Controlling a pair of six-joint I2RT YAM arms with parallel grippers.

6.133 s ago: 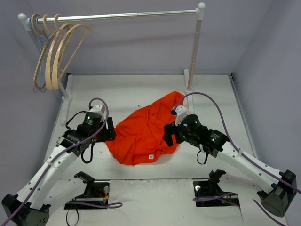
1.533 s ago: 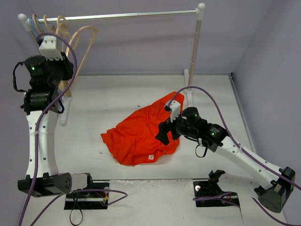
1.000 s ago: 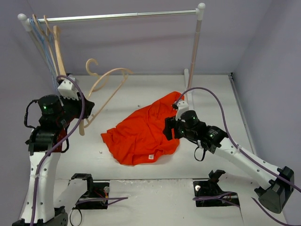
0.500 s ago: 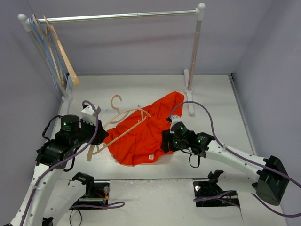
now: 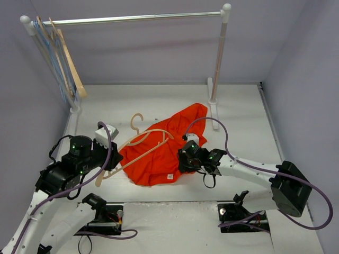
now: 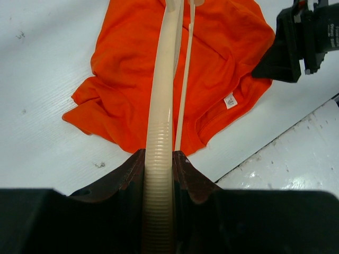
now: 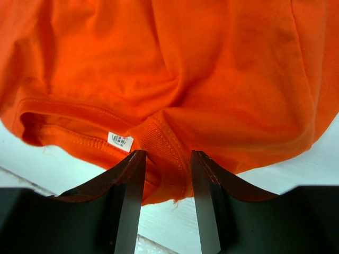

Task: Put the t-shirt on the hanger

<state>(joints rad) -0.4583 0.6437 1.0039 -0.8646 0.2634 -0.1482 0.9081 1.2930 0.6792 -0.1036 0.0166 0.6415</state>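
The orange-red t-shirt (image 5: 159, 151) lies crumpled on the white table. A pale wooden hanger (image 5: 142, 143) slants over its left part, hook (image 5: 136, 119) pointing away. My left gripper (image 5: 112, 159) is shut on the hanger's near arm. In the left wrist view the ribbed arm (image 6: 160, 106) runs up from the left gripper (image 6: 159, 156) across the t-shirt (image 6: 122, 79). My right gripper (image 5: 184, 159) sits low at the shirt's near right edge. In the right wrist view the right gripper (image 7: 164, 166) is open, its jaws straddling the ribbed collar (image 7: 164, 140) beside the white label (image 7: 121, 141).
A metal clothes rail (image 5: 132, 18) spans the back, with its right post (image 5: 217, 69) standing behind the shirt. More wooden hangers (image 5: 71, 66) and a thin blue one (image 5: 53, 58) hang at its left end. Lilac walls close in on three sides.
My left arm has carried the hanger down from beside the rack to lie over the shirt. My right gripper has dropped to the shirt's collar and its jaws have narrowed.
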